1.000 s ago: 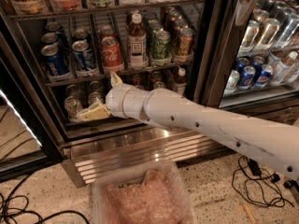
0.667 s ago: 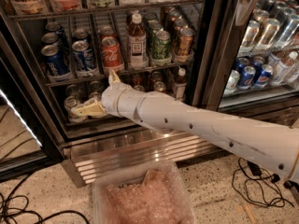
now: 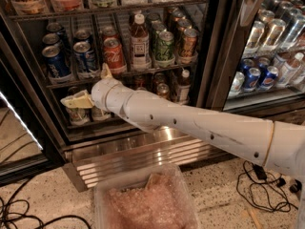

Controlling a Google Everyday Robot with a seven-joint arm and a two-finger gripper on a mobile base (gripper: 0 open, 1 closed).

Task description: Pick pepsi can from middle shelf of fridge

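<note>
On middle shelf (image 3: pixel 157 69), pepsi can (image 3: pixel 86 57); claw (image 3: pixel 76 100) below it, before lower cans (image 3: pixel 77 116).

One gripper (image 3: pixel 72 100) below one front pepsi can (image 3: pixel 86 57).

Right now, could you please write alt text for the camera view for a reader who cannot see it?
A white robot arm reaches to an open fridge, its gripper just below the middle shelf, beneath the pepsi can. A red Coca-Cola can stands beside that can.

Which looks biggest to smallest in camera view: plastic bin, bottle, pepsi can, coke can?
plastic bin (nearest camera, so unsure)
bottle
pepsi can and coke can: alike
Gripper hangs below the pepsi can.
</note>
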